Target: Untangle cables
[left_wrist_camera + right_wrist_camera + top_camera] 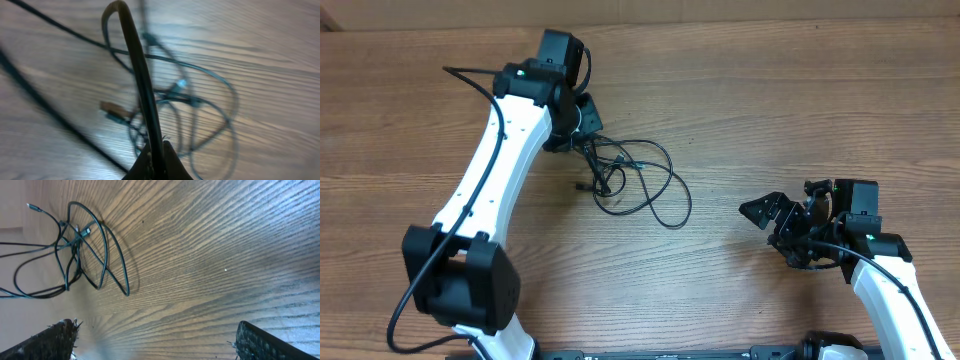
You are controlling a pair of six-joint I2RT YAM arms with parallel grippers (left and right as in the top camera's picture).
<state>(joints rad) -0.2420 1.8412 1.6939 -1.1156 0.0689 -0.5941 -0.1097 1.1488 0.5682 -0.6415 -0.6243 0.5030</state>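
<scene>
Cables (620, 180): loose black tangle of crossing loops on the table (770, 100), centre-left; left wrist view is blurred, so the plug ends are hard to make out. Left gripper (156, 157) is clamped on one strand arching up from its tips. Right gripper (160, 345) is spread wide, holding nothing, well apart from the tangle.

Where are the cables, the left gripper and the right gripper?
cables (145, 95): left wrist view, on the raised strand.
left gripper (156, 161): left wrist view, between fingertips pinching that strand.
right gripper (156, 342): right wrist view, midway between its open fingertips.
</scene>
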